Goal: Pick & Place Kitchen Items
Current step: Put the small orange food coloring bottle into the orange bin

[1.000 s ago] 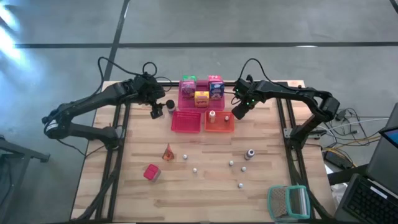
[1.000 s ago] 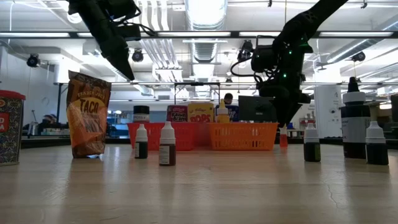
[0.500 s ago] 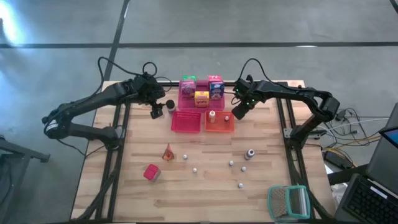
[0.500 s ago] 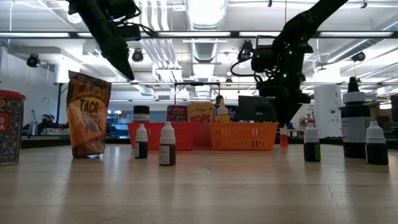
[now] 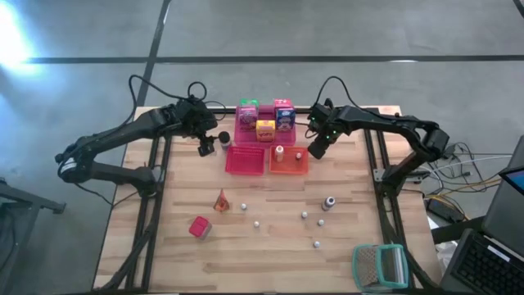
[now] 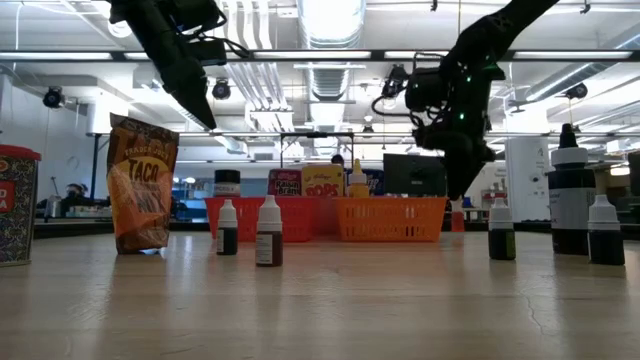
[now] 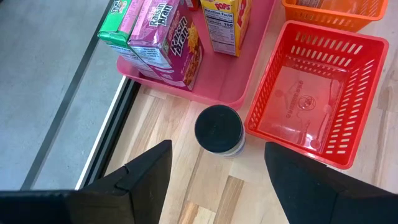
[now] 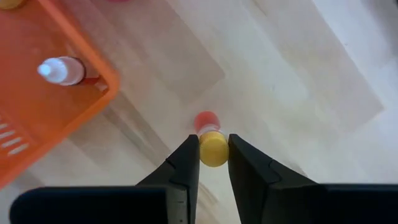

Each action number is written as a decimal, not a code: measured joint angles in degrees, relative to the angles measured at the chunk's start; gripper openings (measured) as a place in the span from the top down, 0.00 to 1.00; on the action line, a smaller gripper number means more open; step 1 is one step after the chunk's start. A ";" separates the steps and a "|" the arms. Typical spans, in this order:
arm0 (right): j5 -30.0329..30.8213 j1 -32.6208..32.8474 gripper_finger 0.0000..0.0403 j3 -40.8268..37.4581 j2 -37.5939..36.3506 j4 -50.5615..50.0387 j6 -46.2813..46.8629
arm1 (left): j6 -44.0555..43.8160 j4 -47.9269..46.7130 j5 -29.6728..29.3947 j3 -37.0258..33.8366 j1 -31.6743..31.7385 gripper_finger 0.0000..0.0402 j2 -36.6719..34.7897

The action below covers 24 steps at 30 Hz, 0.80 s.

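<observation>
The right claw [image 8: 213,163] is clamped on the yellow cap of a small red bottle [image 8: 207,121], held above the worktop [image 5: 270,246] just beside the orange basket [image 8: 106,81], where a white-capped bottle [image 8: 62,70] stands. The left claw [image 7: 214,165], fingers apart, hovers over a dark-lidded jar [image 7: 219,130] standing between the pink tray [image 7: 239,93] of cartons and the red basket [image 7: 311,99].

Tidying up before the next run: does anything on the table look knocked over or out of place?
Nothing looks spilled or damaged. In the orange basket, a small white-capped bottle stands upright. The right gripper pinches a yellow-capped bottle beside that basket.
</observation>
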 joint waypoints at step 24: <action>0.26 18.71 0.85 17.06 -6.48 -10.41 7.73 | 0.00 0.00 0.00 0.00 -0.02 0.35 0.00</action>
